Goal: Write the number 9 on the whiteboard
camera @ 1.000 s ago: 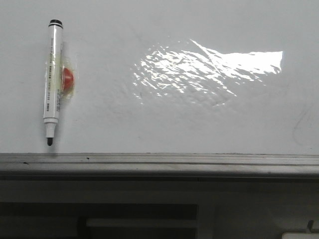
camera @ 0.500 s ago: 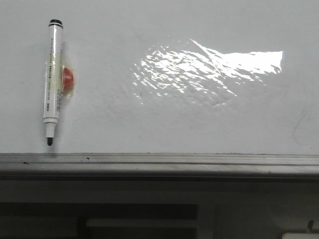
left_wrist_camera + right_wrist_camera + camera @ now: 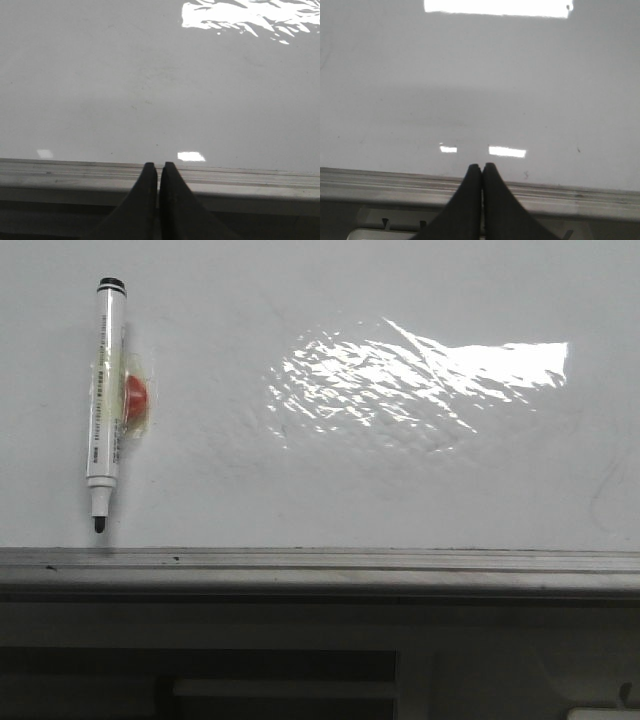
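Note:
The whiteboard fills the front view, glossy white with faint grey smudges and a bright wrinkled glare patch. No number 9 shows on it. A white marker with a black cap end and black tip down hangs at the board's left, held by clear yellowish tape with a round red thing under it. Neither gripper shows in the front view. My left gripper is shut and empty, its tips before the board's grey ledge. My right gripper is shut and empty, also at the ledge. The marker is out of both wrist views.
A grey metal ledge runs along the board's lower edge. Below it is a dark recess with a pale bar and a white object at the lower right corner.

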Robot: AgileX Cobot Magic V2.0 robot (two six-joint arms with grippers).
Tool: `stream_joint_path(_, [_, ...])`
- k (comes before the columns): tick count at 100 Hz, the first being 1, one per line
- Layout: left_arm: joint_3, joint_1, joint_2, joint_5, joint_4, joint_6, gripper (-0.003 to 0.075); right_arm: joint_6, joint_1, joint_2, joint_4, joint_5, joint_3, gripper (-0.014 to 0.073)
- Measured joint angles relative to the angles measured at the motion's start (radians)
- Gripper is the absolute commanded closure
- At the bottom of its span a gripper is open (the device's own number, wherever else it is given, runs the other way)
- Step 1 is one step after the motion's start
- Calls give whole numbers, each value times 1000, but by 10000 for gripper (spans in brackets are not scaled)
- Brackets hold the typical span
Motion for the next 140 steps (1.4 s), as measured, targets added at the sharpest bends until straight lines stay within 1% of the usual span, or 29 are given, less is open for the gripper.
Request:
stream_joint_path(20, [0, 0, 0, -51, 20, 0, 741, 0, 0, 0, 19, -36, 0, 661])
stream_joint_path(30, [0, 0, 0, -85, 21, 0, 741, 0, 0, 0, 70, -90, 0, 661])
stream_joint_path(50, [0, 0, 0, -165, 24, 0, 741, 0, 0, 0, 120, -179, 0, 661])
stream_joint_path(65, [0, 0, 0, -223, 21, 0, 741, 0, 0, 0, 177, -298, 0, 660])
stream_joint_path(76, [0, 0, 0, -234, 3, 0, 741, 0, 0, 0, 185, -317, 0, 660])
stream_joint_path(90, [-6, 0, 0, -230, -19, 0, 741, 0, 0, 0, 200, -253, -2, 661])
stream_joint_path(100, [-31, 0, 15, -204, -25, 0, 741, 0, 0, 17, 285, -207, -28, 660])
stream_joint_path(110, [-76, 0, 72, -200, -25, 0, 741, 0, 0, 87, 330, -113, -87, 659])
stream_joint_path(126, [-140, 0, 177, -195, -28, 0, 741, 0, 0, 224, 341, 33, -202, 655])
stream_joint_path(136, [-164, 0, 230, -192, -28, 0, 735, 0, 0, 298, 343, 79, -241, 655])
stream_joint_path(140, [-167, 0, 250, -191, -28, 0, 710, 0, 0, 311, 343, 81, -248, 655])
